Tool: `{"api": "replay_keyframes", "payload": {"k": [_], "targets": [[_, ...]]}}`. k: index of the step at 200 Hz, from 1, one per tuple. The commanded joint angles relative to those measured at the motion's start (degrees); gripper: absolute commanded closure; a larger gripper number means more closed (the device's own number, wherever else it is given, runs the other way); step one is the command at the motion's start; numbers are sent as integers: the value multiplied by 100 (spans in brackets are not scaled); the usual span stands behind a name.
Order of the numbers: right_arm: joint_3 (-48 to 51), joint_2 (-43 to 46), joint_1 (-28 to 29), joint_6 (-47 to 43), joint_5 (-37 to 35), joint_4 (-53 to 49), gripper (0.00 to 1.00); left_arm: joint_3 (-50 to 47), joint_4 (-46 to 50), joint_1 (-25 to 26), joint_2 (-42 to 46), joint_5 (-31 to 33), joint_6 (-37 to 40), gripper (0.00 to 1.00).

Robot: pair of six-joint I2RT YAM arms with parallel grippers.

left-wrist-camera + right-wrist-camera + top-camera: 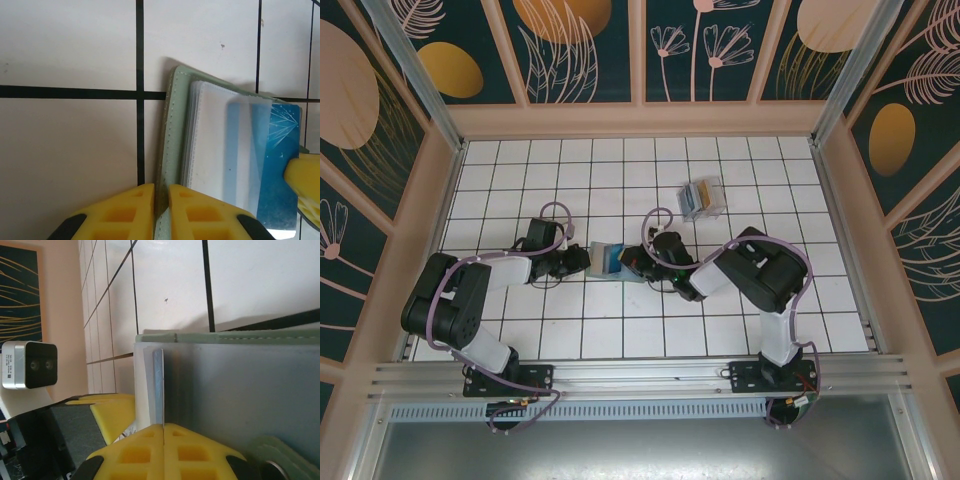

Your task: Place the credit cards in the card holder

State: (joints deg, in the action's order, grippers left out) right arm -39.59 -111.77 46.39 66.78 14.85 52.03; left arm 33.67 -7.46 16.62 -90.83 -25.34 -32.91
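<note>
Yellow fingers (137, 210) of the left gripper (161, 194) sit closest to the lens, clenched on the green edge of the holder (175, 130). It lies open near the middle of the surface (520, 170), a little toward the left edge. Opposite, the right gripper (164, 427) is pinched tight on a blue card (272, 165) — seen edge-on from its own wrist. The card's leading end appears to sit under the clear pocket, while the trailing half is out in the open. I judge this card partway in, not seated. More cards (702, 198) wait in a small stack toward the far edge, right of centre and well apart from the holder — not yet loaded, so most of the job looks to remain.
</note>
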Motion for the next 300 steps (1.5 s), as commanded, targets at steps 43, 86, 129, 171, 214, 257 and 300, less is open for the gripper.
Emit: {"api": "replay_keyframes", "payload": {"k": [43, 86, 129, 171, 214, 257, 300], "targets": [[-66, -181, 233, 102, -363, -108, 100, -61, -193, 49, -57, -195, -177, 88], [-154, -225, 333, 179, -832, -53, 100, -111, -307, 53, -112, -275, -269, 89], [-494, -341, 492, 154, -880, -242, 100, -292, -493, 85, -16, -308, -419, 89], [-636, -196, 521, -158, -956, -861, 86, -283, -299, 81, 124, -137, -326, 89], [-633, 161, 441, -774, -958, -1683, 79, -214, -163, 78, 202, -12, -245, 89], [-804, 540, 433, -1323, -1119, -2474, 79, -212, -255, 79, 74, -32, -287, 89], [-908, 419, 450, -1315, -962, -2486, 86, -238, -287, 79, 65, -48, -300, 89]]}}
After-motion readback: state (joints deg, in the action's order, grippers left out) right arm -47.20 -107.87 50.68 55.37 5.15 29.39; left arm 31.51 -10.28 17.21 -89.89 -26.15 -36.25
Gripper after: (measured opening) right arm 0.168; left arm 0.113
